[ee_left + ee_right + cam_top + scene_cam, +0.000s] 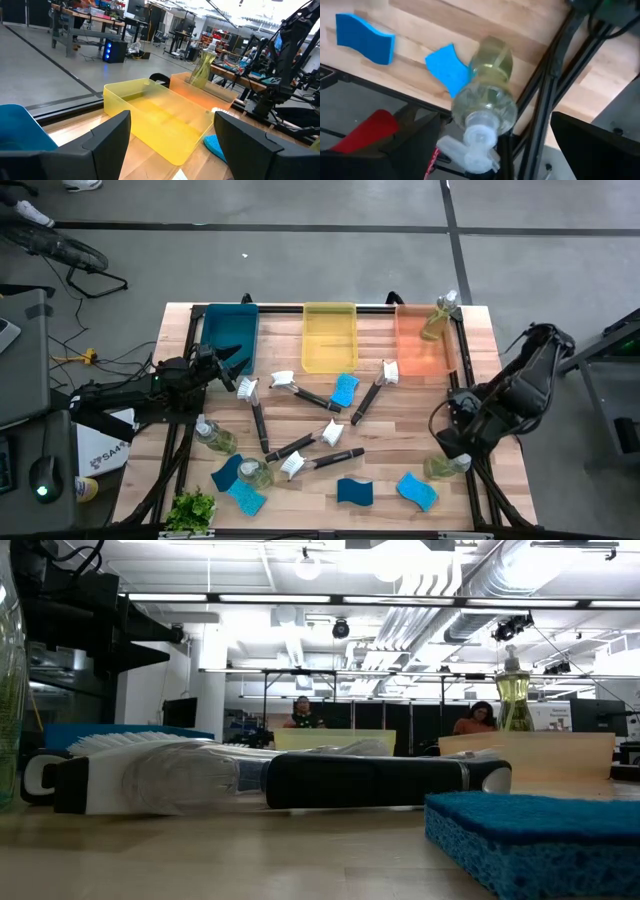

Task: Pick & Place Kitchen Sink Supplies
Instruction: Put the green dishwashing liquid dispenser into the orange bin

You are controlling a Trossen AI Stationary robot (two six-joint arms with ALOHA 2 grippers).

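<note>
I judge I'm mid-approach with my right hand [492, 150], fingers wide above the soap bottle [487, 100] standing at the table's [400, 420] right front edge; next I must descend and close, while my left hand [172, 145] waits open.

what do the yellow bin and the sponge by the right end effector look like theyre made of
Yellow bin: likely translucent plastic with a smooth, slightly glossy finish; light glows through its thin walls.
Blue sponge: looks like soft matte foam, with a wavy cut edge and no shine, though its pores are not visible.
</note>
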